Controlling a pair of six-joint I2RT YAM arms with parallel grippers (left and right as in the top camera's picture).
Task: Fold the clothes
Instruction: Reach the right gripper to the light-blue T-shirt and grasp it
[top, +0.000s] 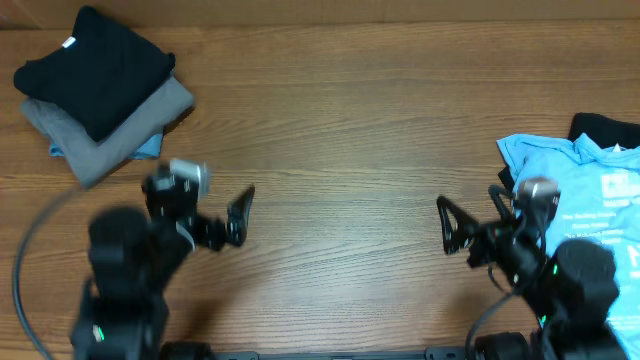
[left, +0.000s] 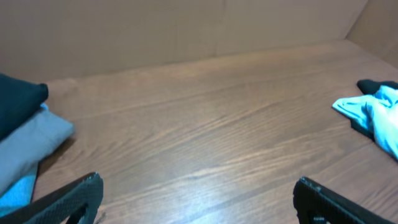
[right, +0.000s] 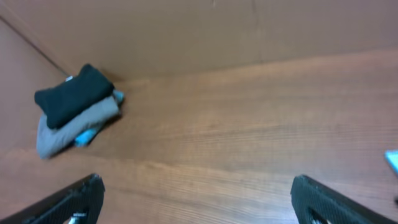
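- The sky-blue T-shirt (top: 585, 180) lies rumpled at the right edge of the surface (top: 340, 110), white print facing up. We judge it is the piece waiting to be folded, parked within reach of our right arm.
- A black garment (top: 605, 128) pokes out from under the shirt's far side, touching it. We take it as another piece of the unfolded heap.
- At the far left corner sits a folded stack (top: 100, 100): black on top, grey below, a sliver of blue at the bottom. We read it as the finished pile, set well apart so the two don't mix.
- The middle of the surface shows bare wood, likely the folding room.
- Our right hand (top: 447, 226) hovers just left of the shirt, fingers spread wide, holding nothing.
- Our left hand (top: 243, 214) hovers right of the stack, nearer the front edge, likewise spread and empty. Both face the middle, ready for a two-handed start.
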